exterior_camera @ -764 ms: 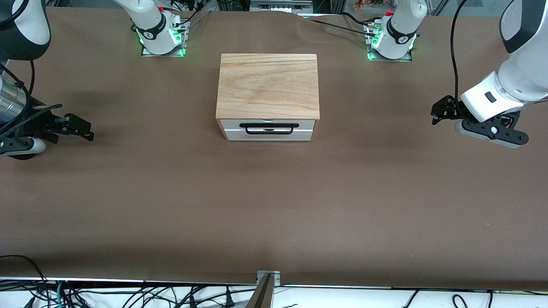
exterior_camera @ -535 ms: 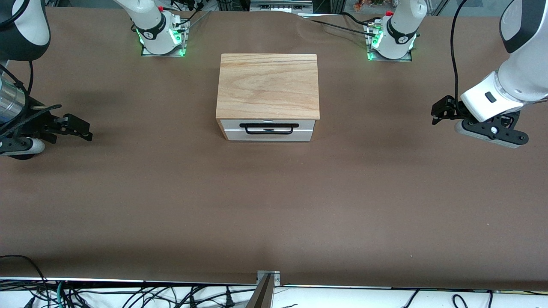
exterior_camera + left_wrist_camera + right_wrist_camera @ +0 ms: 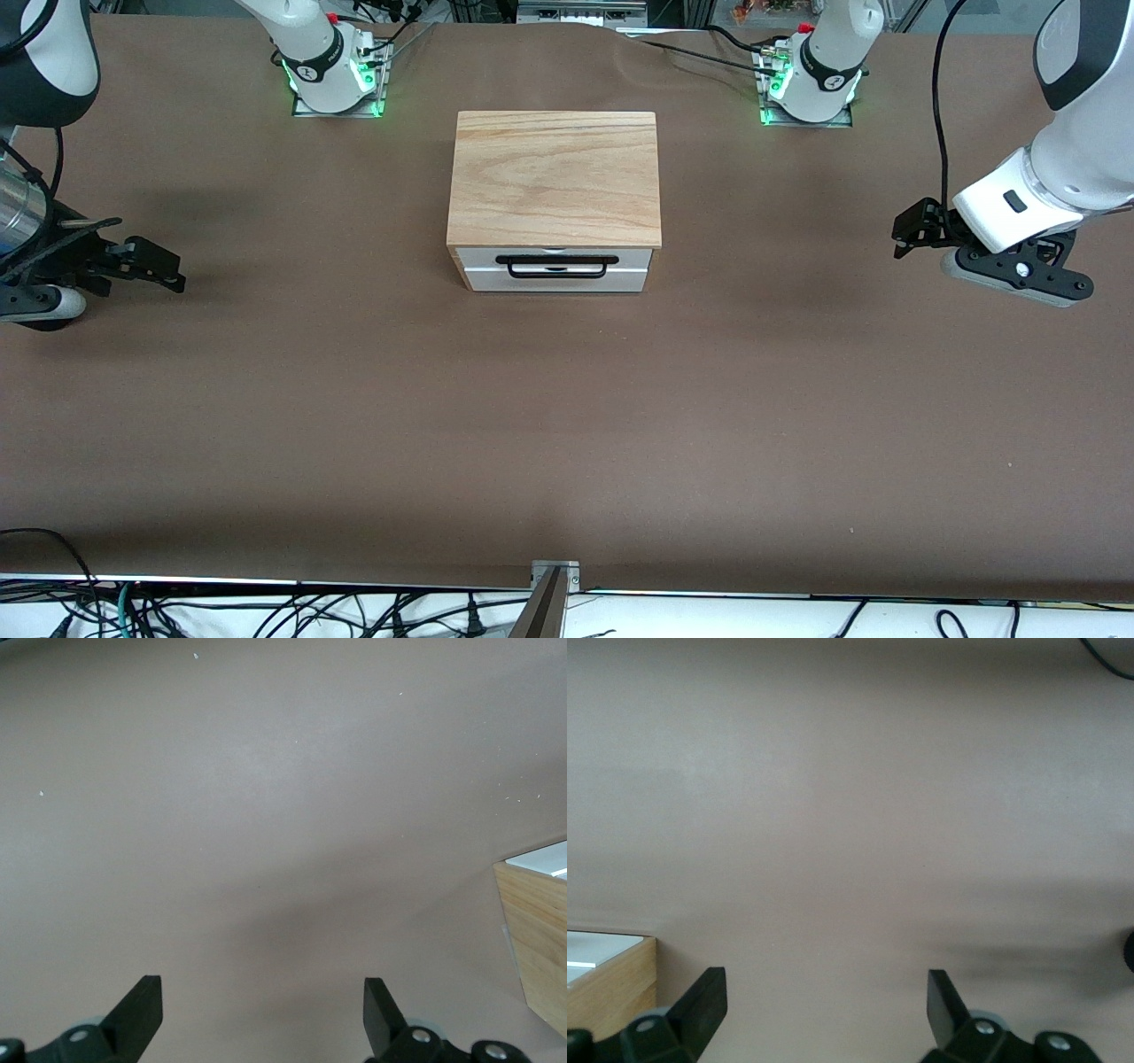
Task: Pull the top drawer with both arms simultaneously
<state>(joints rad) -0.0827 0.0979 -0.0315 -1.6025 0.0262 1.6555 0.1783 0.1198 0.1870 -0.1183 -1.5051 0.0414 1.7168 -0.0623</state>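
Note:
The top drawer [image 3: 556, 284] is shut in a small cabinet with an oak-grain top [image 3: 555, 177] at mid table. Its white front panel and wide black wire handle [image 3: 532, 259] face the front camera. My left gripper [image 3: 904, 235] is open and empty, high over the bare table toward the left arm's end, well apart from the cabinet. My right gripper [image 3: 170, 270] is open and empty, high over the table toward the right arm's end. A cabinet corner shows in the left wrist view [image 3: 536, 939] and in the right wrist view [image 3: 607, 992]. Both grippers [image 3: 263, 1010] [image 3: 824, 1005] hold nothing.
A brown cover [image 3: 567, 425] spans the table. The arm bases [image 3: 335, 84] [image 3: 808, 89] glow green, farther from the front camera than the cabinet. A metal bracket [image 3: 555, 574] and loose cables [image 3: 266, 611] lie at the table's near edge.
My right gripper has drifted slightly away from the cabinet, toward the right arm's end of the table. The left gripper and the drawer have not moved.

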